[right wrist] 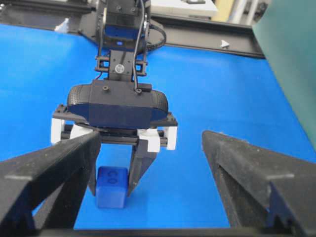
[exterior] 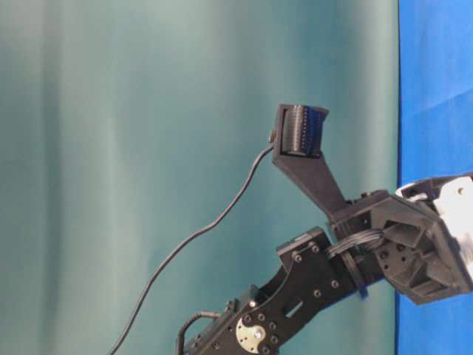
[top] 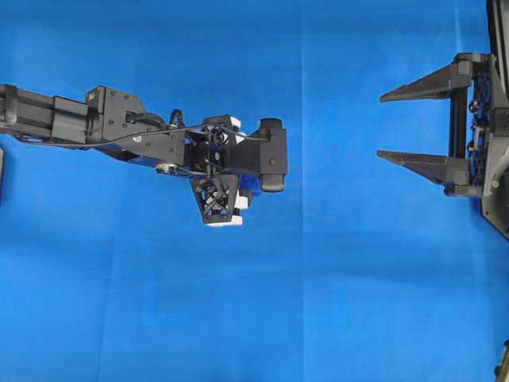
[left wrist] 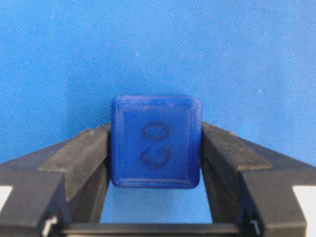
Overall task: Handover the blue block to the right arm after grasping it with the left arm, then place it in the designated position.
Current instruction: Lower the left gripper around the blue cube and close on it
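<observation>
**Blue block between the left fingers**

The blue block (left wrist: 156, 142) sits on the blue cloth (top: 334, 302), with the left gripper (right wrist: 112, 178) lowered over it and a finger against each side face. The right gripper (top: 409, 126) hangs well apart at the right edge, its fingers spread wide and holding nothing.

Looks like a robotics lab bench, not anybody's home. Flat work surface covered edge to edge in a bright blue cloth (top: 318, 302), creased in a grid as if unfolded from a pack. Plain teal backdrop sheet (exterior: 148, 148) hung behind it, photo-studio style. Black metal frame rail (right wrist: 197, 37) running along the far edge of the bench, some pale clutter beyond it, too blurry to name. Cameras bolted on the arms themselves too.
</observation>
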